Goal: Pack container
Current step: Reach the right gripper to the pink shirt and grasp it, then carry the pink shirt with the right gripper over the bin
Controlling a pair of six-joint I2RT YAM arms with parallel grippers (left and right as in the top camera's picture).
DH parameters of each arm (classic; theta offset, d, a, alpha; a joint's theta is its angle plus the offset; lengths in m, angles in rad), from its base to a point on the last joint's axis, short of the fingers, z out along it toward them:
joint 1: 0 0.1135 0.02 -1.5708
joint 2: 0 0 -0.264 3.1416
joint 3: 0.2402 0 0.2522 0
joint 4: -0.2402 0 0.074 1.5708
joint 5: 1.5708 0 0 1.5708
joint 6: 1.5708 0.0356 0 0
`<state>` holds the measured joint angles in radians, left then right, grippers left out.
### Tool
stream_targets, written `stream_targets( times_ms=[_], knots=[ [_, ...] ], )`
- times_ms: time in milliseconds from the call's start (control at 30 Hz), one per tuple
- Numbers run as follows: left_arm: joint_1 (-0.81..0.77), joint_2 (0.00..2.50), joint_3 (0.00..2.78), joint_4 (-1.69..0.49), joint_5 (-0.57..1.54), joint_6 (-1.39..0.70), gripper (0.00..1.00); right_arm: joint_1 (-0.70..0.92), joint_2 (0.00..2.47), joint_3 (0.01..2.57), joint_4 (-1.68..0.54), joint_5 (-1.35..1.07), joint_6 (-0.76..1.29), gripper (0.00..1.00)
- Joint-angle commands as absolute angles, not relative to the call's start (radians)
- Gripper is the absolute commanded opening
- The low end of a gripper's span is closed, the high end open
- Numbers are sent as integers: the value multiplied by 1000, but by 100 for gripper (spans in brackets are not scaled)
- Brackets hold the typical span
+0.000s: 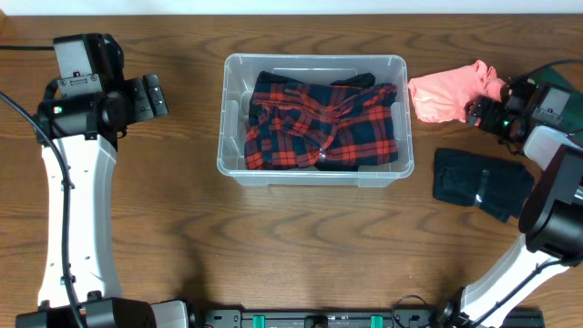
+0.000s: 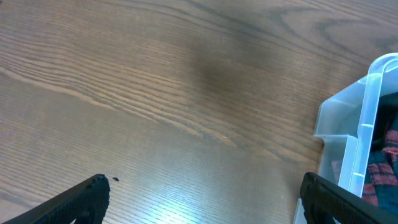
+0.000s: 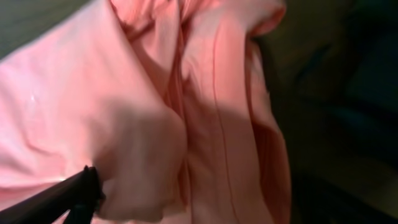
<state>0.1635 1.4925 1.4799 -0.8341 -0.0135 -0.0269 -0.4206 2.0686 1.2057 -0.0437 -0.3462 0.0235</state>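
Observation:
The clear plastic container [image 1: 233,162] stands mid-table and holds a red and navy plaid garment [image 1: 319,123]; its corner also shows in the left wrist view [image 2: 364,118]. A pink garment [image 1: 451,91] lies bunched to the right of the container. My right gripper [image 1: 487,107] is at its right end. In the right wrist view the pink cloth [image 3: 186,93] fills the space between the jaws. One finger shows at the far left and the other is hidden; the jaws look spread. My left gripper [image 2: 202,193] is open and empty over bare wood, left of the container.
A dark folded garment [image 1: 478,182] lies on the table in front of the pink one. A dark green cloth [image 1: 560,71] sits at the far right edge. The left arm stands along the table's left side.

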Motion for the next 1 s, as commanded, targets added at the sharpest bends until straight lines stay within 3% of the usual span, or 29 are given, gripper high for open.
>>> stream_targets(
  times_ms=[0,167,333,433,667,967],
  knots=[
    [167,1501,1477,-837,-10,-36,98,-422,2115,1216,-41,-361,33,91],
    [167,1501,1477,-837,-10,-36,98,-414,2136,1216,-28,-375,56,69],
    [167,1501,1477,-837,-10,-36,98,-404,2136,1216,15,-434,60,32],
    [167,1501,1477,-837,-10,-36,98,-395,2136,1216,36,-446,94,1],
    [167,1501,1477,-837,-10,-36,98,-394,2085,1221,40,-546,171,1],
    [167,1501,1477,-837,-10,-36,98,-368,1785,1223,-13,-611,302,1]
  ],
)
